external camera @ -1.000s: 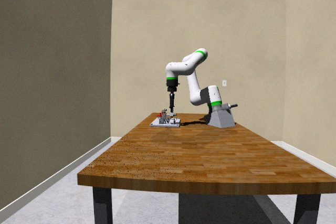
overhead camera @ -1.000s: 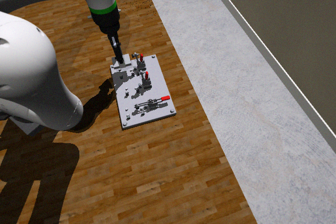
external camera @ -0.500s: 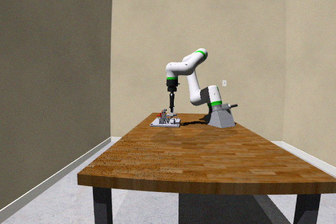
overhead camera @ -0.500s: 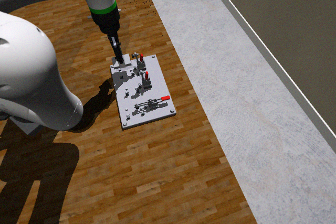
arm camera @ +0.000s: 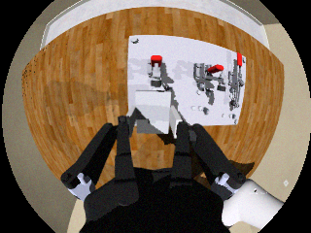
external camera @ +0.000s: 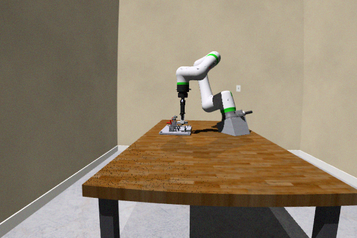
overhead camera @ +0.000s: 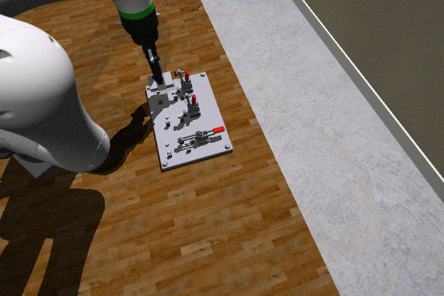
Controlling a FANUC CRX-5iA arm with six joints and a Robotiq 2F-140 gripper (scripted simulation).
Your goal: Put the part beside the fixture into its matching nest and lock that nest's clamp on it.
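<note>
Wrist view: jaws (overhead camera: 160, 82) (external camera: 182, 120) shut on part (overhead camera: 166, 83) (external camera: 179, 122) (arm camera: 153, 106), above fixture plate (overhead camera: 211, 106) (external camera: 173, 133) (arm camera: 187, 46) edge

In the top view, the picture's edge cuts off the white arm (overhead camera: 32, 88).

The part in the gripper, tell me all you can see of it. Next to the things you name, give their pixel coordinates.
The part (overhead camera: 166, 77) (arm camera: 153, 103) is a pale grey, plain block with flat faces and straight edges, perhaps metal. The gripper (overhead camera: 159, 81) (external camera: 182, 120) (arm camera: 153, 112) grips it over one end of the fixture plate (overhead camera: 211, 114) (external camera: 170, 133) (arm camera: 190, 49). Its underside is hidden.
</note>
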